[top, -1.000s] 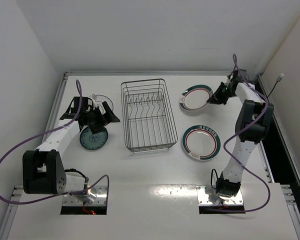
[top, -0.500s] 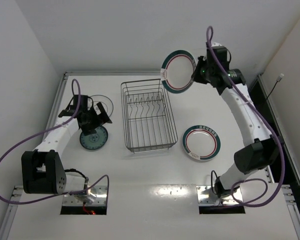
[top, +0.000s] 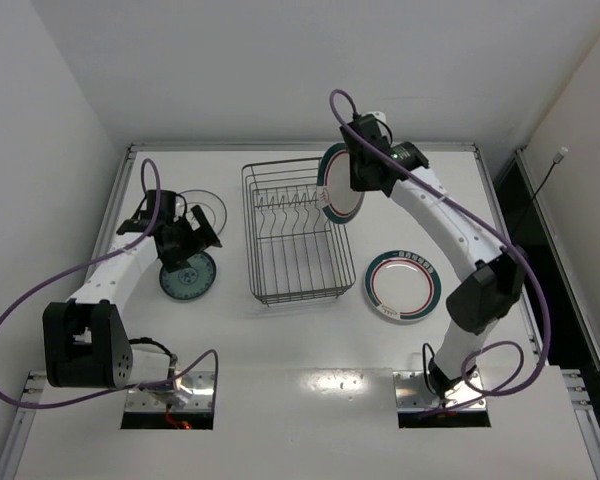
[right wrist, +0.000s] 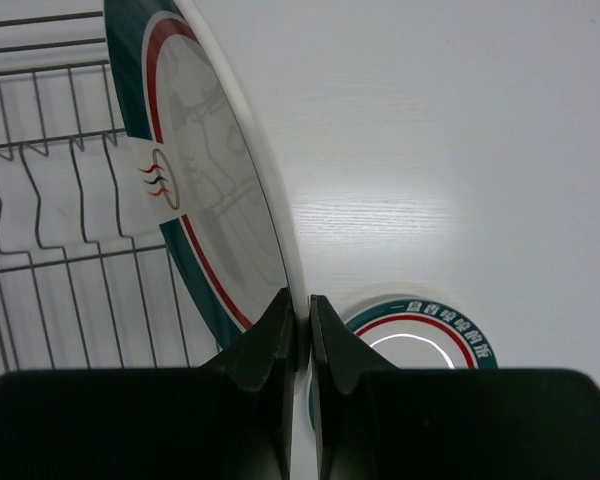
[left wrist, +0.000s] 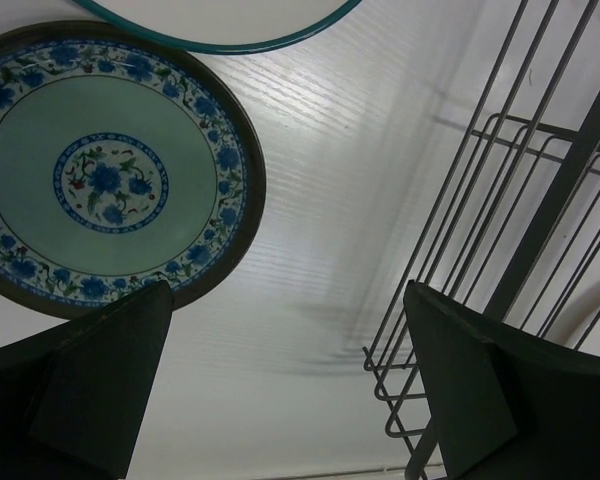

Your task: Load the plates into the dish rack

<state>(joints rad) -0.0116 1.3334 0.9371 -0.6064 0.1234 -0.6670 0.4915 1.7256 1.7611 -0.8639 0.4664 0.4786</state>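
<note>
My right gripper is shut on the rim of a white plate with green and red bands, held on edge over the right side of the grey wire dish rack. The right wrist view shows the jaws pinching this plate beside the rack's prongs. A second banded plate lies flat right of the rack. My left gripper is open and empty, hovering between the teal patterned plate and a whitish plate. The left wrist view shows the teal plate and the rack's corner.
White walls close in the table at the left, back and right. The right arm reaches over the table's back half. The whitish plate's teal rim lies just beyond the teal plate.
My right arm has swung the banded plate left and up, from low beside the rack's back right corner to over its right side. The left arm has barely moved.
</note>
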